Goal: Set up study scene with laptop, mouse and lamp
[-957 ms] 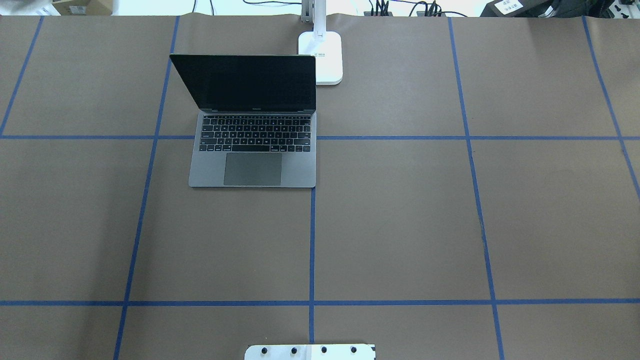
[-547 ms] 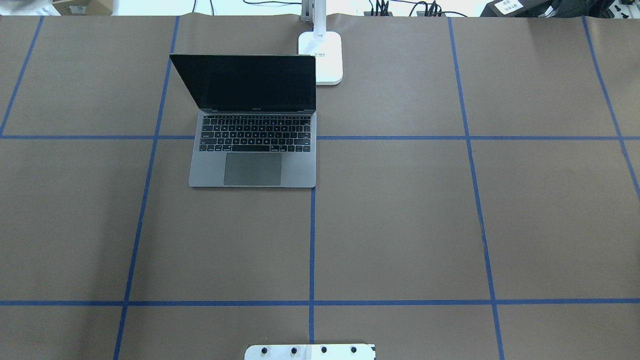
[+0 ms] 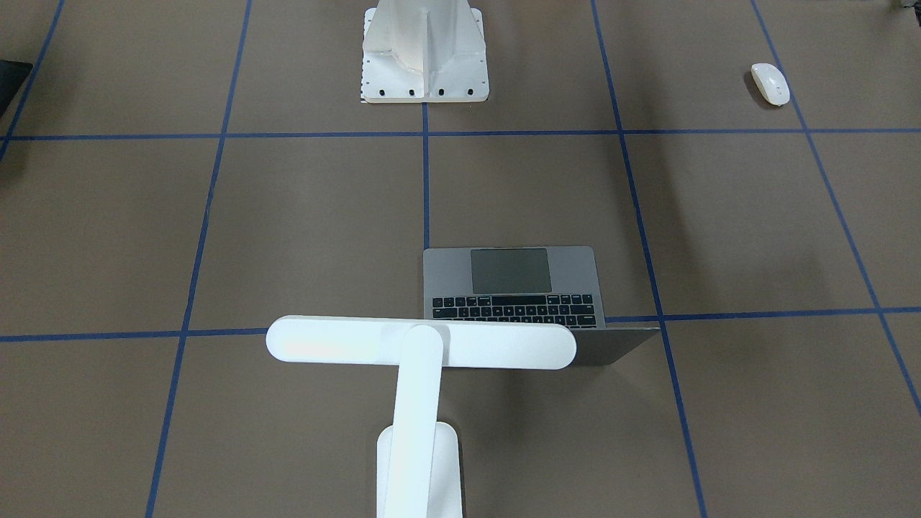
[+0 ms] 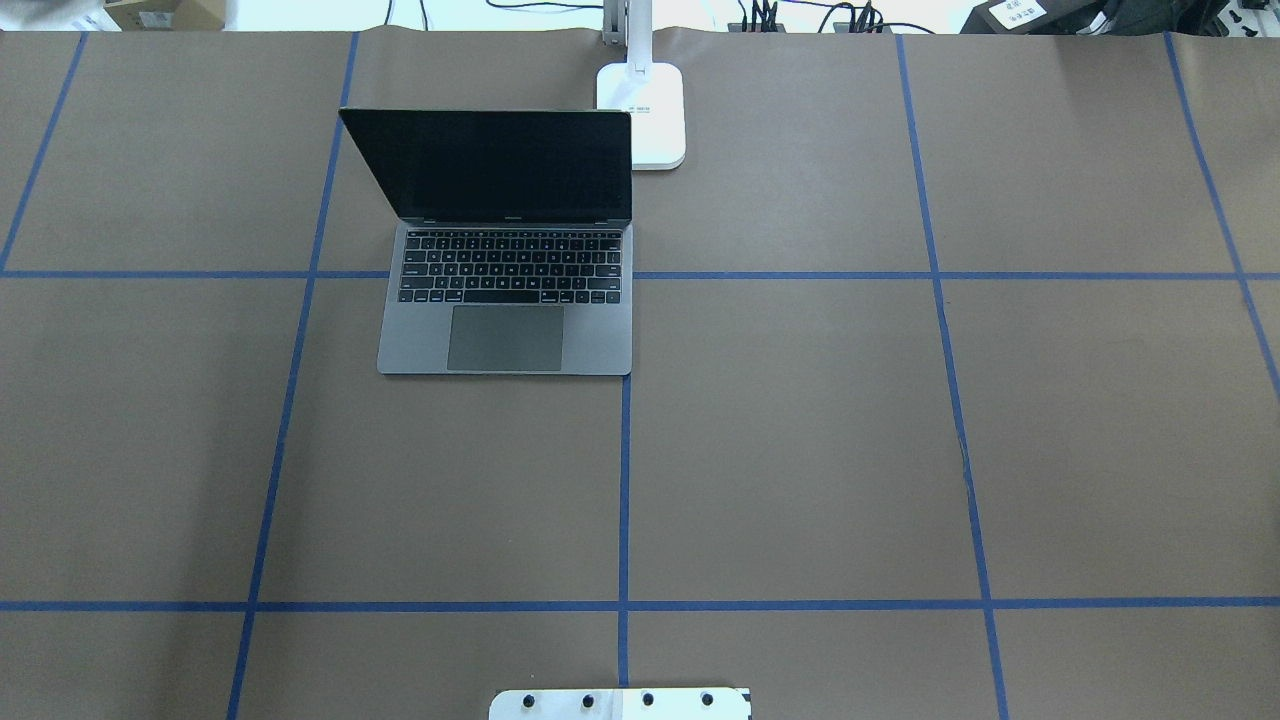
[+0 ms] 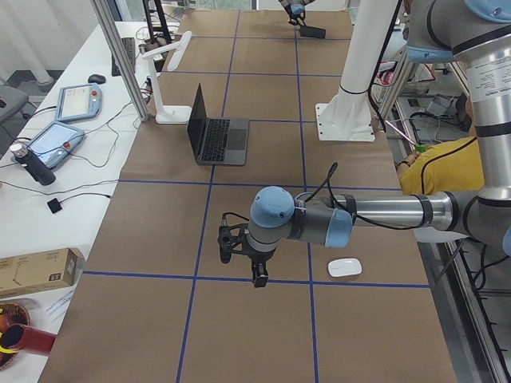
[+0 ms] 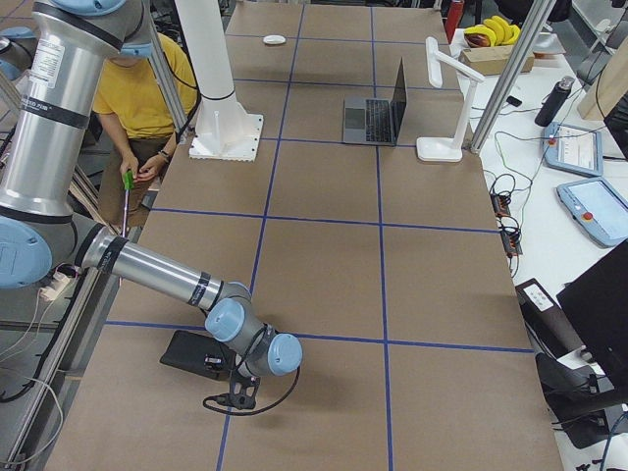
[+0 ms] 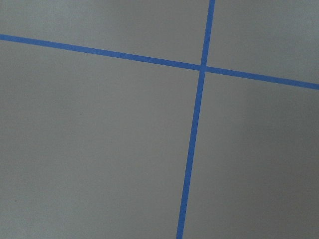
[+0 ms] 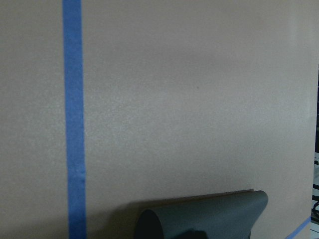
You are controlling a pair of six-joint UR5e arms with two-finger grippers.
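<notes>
The laptop (image 4: 505, 300) stands open on the brown table, also in the front view (image 3: 511, 280). The white lamp (image 3: 421, 344) stands behind it, with its base (image 4: 641, 115) at the laptop's right rear corner. The white mouse (image 3: 770, 83) lies far off on the robot's left side, also in the left side view (image 5: 345, 267). My left gripper (image 5: 241, 259) hangs over the table beside the mouse, apart from it. My right gripper (image 6: 238, 395) is at the table's other end, beside a flat black pad (image 6: 196, 355). My left gripper is open, but I cannot tell whether my right gripper is open or shut.
The white ribbed pedestal (image 3: 423, 50) stands bolted at the robot's side of the table. Blue tape lines (image 4: 623, 500) divide the brown table. The pad's dark edge (image 8: 209, 216) shows in the right wrist view. A person in yellow (image 6: 147, 88) sits beside the table.
</notes>
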